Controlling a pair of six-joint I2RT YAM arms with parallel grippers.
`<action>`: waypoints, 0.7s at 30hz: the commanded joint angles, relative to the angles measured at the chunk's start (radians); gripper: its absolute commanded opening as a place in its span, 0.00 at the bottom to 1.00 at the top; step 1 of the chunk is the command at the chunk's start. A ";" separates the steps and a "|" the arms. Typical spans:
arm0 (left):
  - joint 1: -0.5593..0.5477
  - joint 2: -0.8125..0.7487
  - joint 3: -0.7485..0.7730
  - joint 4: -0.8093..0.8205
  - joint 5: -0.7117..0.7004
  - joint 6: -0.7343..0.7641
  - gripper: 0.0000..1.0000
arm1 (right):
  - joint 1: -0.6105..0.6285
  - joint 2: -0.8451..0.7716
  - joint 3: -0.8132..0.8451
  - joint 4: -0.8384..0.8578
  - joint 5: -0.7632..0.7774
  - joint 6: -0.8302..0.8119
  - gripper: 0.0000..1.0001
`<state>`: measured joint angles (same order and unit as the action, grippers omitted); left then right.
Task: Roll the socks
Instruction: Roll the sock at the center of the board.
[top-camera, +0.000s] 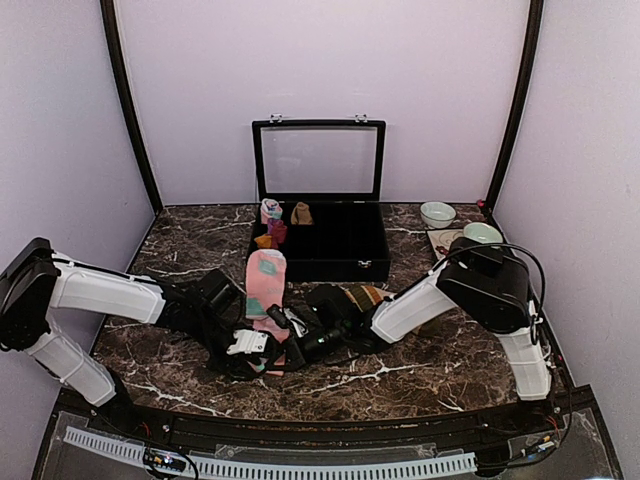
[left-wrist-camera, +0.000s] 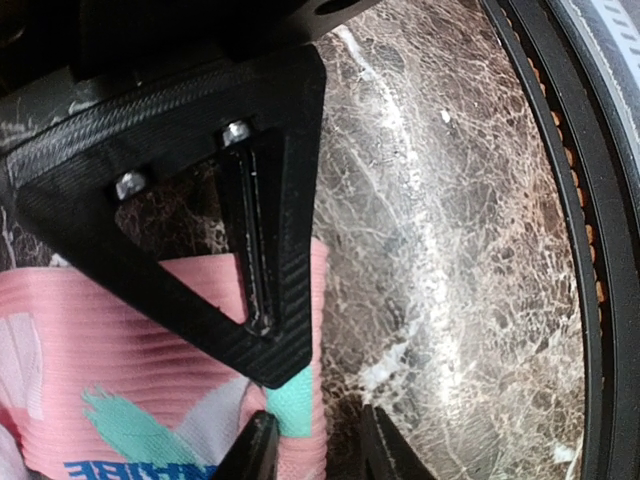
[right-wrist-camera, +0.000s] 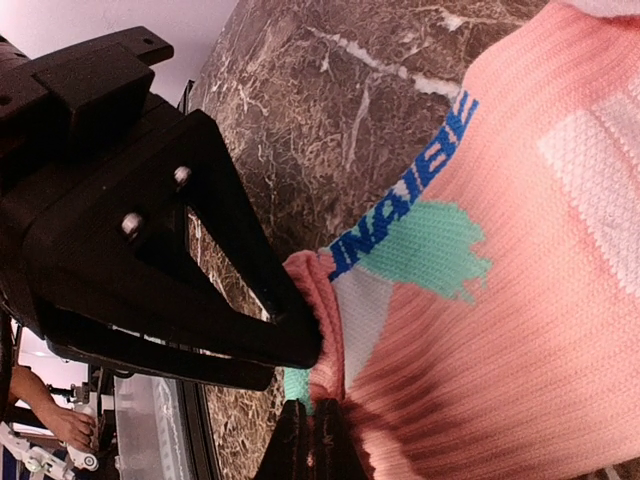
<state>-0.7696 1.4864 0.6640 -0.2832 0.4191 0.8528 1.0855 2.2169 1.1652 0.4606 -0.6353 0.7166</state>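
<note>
A pink sock (top-camera: 266, 278) with mint and white patches and blue lettering lies flat in front of the black box. Both grippers meet at its near end. My right gripper (right-wrist-camera: 312, 408) is shut on a bunched fold of the pink sock's (right-wrist-camera: 530, 300) edge. My left gripper (left-wrist-camera: 318, 425) stands partly open, one finger over the pink sock (left-wrist-camera: 120, 380), the other over bare marble, the sock's edge between them. The right gripper's black finger (left-wrist-camera: 200, 230) hangs just beyond. A striped sock (top-camera: 365, 294) lies partly hidden under the right arm.
An open black box (top-camera: 330, 268) with a glass lid stands behind the socks, small rolled bundles (top-camera: 272, 222) in its left compartments. Two bowls (top-camera: 437, 213) sit at the back right. The table's black front rim (left-wrist-camera: 590, 250) is close to the left gripper.
</note>
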 joint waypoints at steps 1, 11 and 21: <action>0.008 -0.018 -0.049 -0.016 -0.052 -0.017 0.32 | 0.008 0.059 -0.074 -0.202 0.056 0.002 0.00; 0.038 -0.024 -0.049 -0.032 -0.077 -0.015 0.27 | 0.014 0.053 -0.083 -0.218 0.056 -0.013 0.00; 0.057 -0.009 -0.037 -0.055 -0.052 -0.011 0.19 | 0.014 0.041 -0.082 -0.220 0.063 -0.019 0.00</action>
<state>-0.7250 1.4624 0.6384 -0.2623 0.4023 0.8471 1.0931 2.2108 1.1526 0.4721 -0.6178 0.7082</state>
